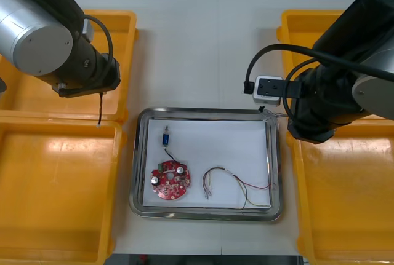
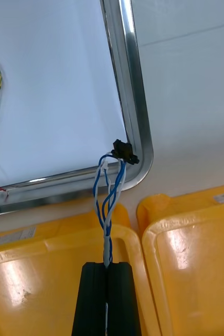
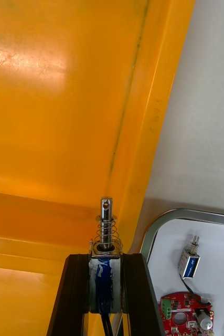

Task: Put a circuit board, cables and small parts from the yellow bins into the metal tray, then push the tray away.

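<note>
- Holding a twisted blue and white cable, the right gripper has its fingers pinched on the strand. The cable runs straight out from the fingertips, and its black plug end sits over the corner rim of the metal tray.
- The tray's white floor lies just past that rim, toward the table's middle. Judged: a short inward carry before release, or the plug may settle on the rim.
- Left gripper is clamped on a small metal part, plunger and spring pointing out along the fingers. It sits over the inner wall of a yellow bin, with the tray corner near on its right.
- Right arm looks nearer to a drop.
- In the tray already: circuit board, red and yellow cable, second small metal part.
</note>
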You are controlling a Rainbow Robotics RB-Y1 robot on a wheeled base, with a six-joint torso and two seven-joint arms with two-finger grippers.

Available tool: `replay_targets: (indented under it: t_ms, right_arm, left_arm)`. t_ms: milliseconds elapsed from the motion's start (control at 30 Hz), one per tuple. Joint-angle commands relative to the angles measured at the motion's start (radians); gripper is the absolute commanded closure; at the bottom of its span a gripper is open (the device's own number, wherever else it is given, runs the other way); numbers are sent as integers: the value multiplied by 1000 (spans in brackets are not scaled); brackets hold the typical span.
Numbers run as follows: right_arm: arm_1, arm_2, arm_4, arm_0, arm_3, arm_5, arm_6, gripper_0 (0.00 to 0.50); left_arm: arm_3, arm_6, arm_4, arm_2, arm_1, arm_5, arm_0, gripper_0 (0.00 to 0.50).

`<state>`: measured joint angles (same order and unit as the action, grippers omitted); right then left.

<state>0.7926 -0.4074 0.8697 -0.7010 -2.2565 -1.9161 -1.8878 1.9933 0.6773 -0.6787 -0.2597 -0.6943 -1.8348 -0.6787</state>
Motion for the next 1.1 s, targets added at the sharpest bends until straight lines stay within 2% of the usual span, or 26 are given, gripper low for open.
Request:
replay_targets:
  t_ms: [33,133,300,700,933,1100]
  right_arm:
    - [-85,-80,-61,-77,14,-4,42,500]
    - [-128,-99,-86,-91,43,-4,41,500]
    - [-162,-119,-90,-94,103,29,30,500]
    - [-165,-284,-120,-94,201,226,-30,500]
    - [-165,-358,-152,-86,210,249,-56,500]
    - [-165,-399,-164,-86,238,310,-77,500]
  left_arm:
    - [35,-33,-9,27,-21,-9,8,500]
    - [33,-33,-9,27,-22,-9,10,500]
    - [35,-32,-9,27,-22,-9,10,500]
    - [33,-32,-9,27,-22,-9,8,500]
    - [33,-30,-9,27,-21,-9,8,500]
    - [33,-30,-9,27,-21,-9,8,500]
